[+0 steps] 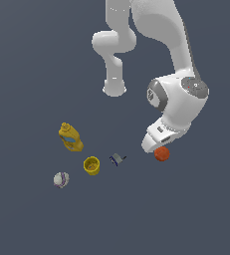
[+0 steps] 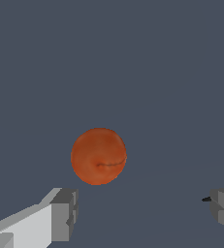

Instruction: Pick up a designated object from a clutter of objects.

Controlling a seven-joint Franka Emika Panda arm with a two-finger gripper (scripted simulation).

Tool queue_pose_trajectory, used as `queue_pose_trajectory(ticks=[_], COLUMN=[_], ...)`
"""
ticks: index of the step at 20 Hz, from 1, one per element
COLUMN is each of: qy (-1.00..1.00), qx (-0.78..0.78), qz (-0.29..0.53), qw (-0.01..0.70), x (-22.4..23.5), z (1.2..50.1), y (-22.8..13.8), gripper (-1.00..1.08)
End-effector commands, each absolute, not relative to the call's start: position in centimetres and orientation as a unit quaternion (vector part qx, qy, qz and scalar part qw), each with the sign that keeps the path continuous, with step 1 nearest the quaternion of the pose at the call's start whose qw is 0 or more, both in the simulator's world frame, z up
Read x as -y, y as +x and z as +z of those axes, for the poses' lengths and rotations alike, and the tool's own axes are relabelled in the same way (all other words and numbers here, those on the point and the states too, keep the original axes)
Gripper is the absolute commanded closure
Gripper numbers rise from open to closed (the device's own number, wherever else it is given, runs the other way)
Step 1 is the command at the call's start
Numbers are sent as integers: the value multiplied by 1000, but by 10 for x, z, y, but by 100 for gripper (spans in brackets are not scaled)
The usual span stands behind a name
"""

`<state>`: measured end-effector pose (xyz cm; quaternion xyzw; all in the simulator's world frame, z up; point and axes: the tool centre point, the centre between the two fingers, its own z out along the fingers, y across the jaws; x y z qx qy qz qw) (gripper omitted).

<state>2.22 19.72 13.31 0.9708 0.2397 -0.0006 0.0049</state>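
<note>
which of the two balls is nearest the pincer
The orange-red bumpy ball, right beneath the open pincer; the whitish-purple ball lies far off toward the exterior view's left.

The orange-red ball (image 2: 99,156) sits on dark floor — end effector (image 2: 145,213) fingers spread wide, untouched.

Orange-red ball (image 2: 98,156), apart from clutter (image 1: 91,165)

The orange-red ball (image 2: 98,156) has a matt, faintly dimpled skin with one thin crease, and the floor (image 1: 196,214) under it is flat, matt dark grey. The arm (image 1: 178,102) looks like smooth white plastic with a soft sheen; the fingers (image 2: 64,214) look like dull grey blocks.
</note>
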Motion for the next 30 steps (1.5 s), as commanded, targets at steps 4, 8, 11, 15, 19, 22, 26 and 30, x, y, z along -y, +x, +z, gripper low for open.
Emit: queue_pose_trajectory(ticks=[4, 8, 11, 15, 19, 22, 26, 30], qy=[962, 959, 960, 959, 959, 959, 959, 959], qx=[-274, -283, -282, -282, -283, -283, -283, -283], qz=[0, 0, -1, -1, 0, 0, 0, 0], qw=[1, 0, 0, 0, 0, 0, 0, 0], x=[-223, -230, -229, -229, -230, -230, -230, -231], z=[105, 97, 98, 90, 71, 57, 48, 47], y=[13, 10, 10, 10, 9, 9, 9, 10], gripper=[-92, -92, -92, -92, -92, -92, -92, 108])
